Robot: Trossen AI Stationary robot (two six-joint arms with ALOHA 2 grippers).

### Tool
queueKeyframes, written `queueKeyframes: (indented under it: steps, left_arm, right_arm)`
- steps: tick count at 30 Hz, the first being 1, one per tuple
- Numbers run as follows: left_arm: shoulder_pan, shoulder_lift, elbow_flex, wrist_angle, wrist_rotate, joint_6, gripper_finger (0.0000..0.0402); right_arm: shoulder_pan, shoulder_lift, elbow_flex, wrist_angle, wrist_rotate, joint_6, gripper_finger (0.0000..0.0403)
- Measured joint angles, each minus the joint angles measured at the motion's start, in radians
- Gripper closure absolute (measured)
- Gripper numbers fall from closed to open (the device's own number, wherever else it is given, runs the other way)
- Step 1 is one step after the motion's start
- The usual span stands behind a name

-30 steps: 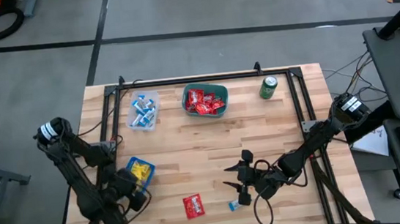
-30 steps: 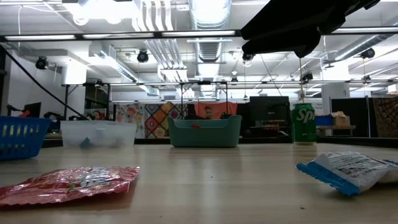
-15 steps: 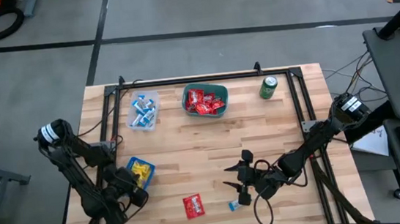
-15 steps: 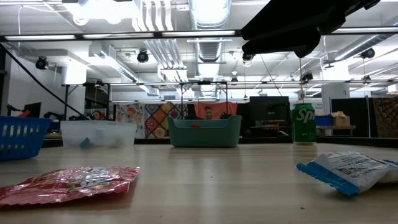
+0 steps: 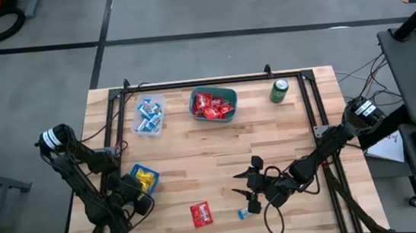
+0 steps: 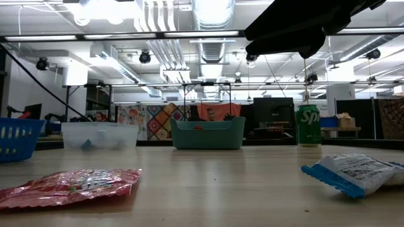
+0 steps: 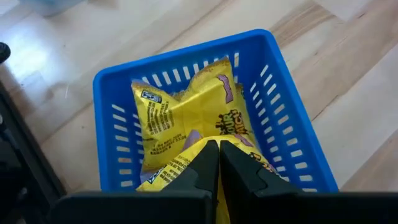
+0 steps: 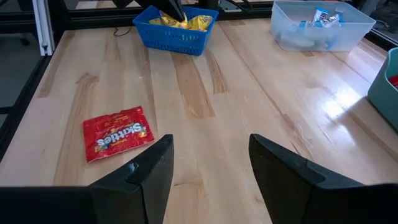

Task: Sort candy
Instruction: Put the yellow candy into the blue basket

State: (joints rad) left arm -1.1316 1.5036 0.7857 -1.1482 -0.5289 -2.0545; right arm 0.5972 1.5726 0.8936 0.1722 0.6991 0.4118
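The right tool [image 5: 247, 190] hangs half open near the red packet [image 5: 201, 214] lying flat on the bench [image 5: 196, 148] — light, crinkly, slippery, best pinched at an edge — while the left tool [image 7: 213, 163], clenched, sits over the blue basket [image 7: 292, 130] of yellow packets [image 7: 186, 112].

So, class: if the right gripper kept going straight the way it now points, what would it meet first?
Probably the bare table top, the red packet lying just off the right gripper's open jaws' line; depth is unclear. Beyond stands the blue basket.

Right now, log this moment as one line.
left gripper: shut over blue basket of yellow packets | right gripper: open above table | loose: red packet, blue-and-white wrapper
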Motion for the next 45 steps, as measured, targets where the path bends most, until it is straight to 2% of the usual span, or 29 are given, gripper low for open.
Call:
queueKeyframes:
  steps: [8, 21, 26, 37, 45]
  left_arm:
    - [0.000, 0.000, 0.009, 0.009, -0.009, -0.008, 0.0402]
    - [0.000, 0.000, 0.119, -0.084, -0.052, 0.053, 0.0402]
    - [0.000, 0.000, 0.097, -0.082, 0.042, 0.074, 0.0402]
    - [0.000, 0.000, 0.052, -0.004, 0.049, 0.077, 0.0402]
    - [-0.005, 0.000, 0.171, -0.108, 0.043, 0.132, 0.0402]
  right_arm:
    - [0.000, 0.000, 0.000, 0.000, 0.000, 0.000, 0.0202]
    - [0.000, 0.000, 0.000, 0.000, 0.000, 0.000, 0.0202]
    - [0.000, 0.000, 0.000, 0.000, 0.000, 0.000, 0.0202]
    - [0.000, 0.000, 0.000, 0.000, 0.000, 0.001, 0.0202]
    - [0.000, 0.000, 0.000, 0.000, 0.000, 0.008, 0.0202]
